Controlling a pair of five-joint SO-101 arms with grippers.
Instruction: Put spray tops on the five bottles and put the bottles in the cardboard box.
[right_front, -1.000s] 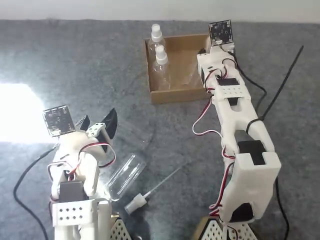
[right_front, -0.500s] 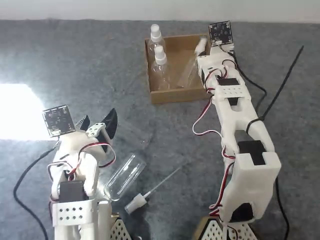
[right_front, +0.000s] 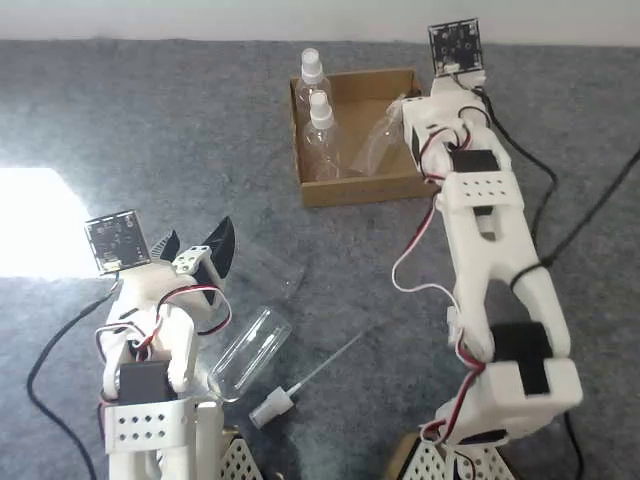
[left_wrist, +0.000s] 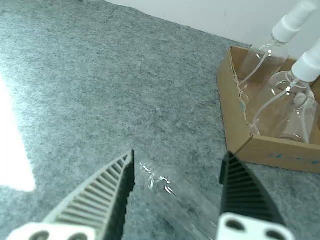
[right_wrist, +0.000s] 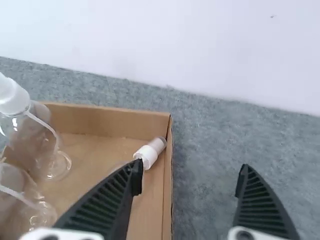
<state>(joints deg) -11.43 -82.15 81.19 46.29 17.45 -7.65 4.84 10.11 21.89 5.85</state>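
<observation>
Right claw (right_wrist: 191, 166), spread wide and empty, hangs over the box (right_wrist: 168, 150) edge. Left claw (left_wrist: 179, 157), also spread, straddles a capless bottle (left_wrist: 180, 195).

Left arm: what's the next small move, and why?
Probably lower the left gripper onto the uncapped bottle and close. Its jaws stand open, framing the bottle in the left wrist view; the bottle lies on the table with no top, and a spray top lies loose beside it.

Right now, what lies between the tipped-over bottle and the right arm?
A loose white spray top with its thin tube, lying on the grey table just beside the bottle. The high view shows it.
</observation>
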